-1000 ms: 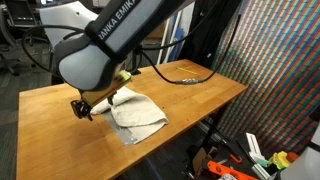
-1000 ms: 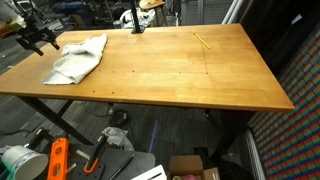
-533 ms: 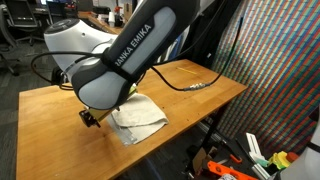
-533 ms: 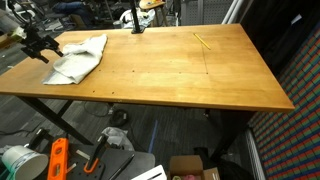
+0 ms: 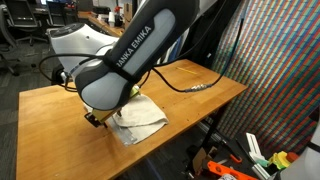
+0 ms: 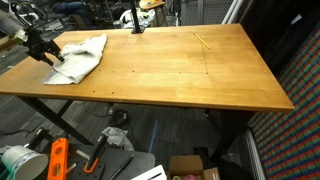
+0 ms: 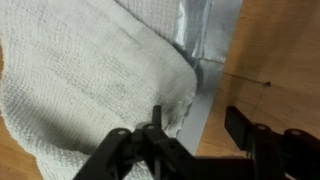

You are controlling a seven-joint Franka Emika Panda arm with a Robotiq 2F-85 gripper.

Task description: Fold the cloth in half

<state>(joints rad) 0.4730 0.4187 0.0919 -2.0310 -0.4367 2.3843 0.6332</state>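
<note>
In an exterior view the gripper (image 5: pixel 94 118) is seen at the corner of the cloth (image 5: pixel 142 118), closer than before. In an exterior view the gripper (image 6: pixel 45 52) has been brought down against the cloth's edge on the table (image 6: pixel 180 70). In the wrist view the jaws are seen apart, astride the cloth's edge, nothing yet clamped.
</note>
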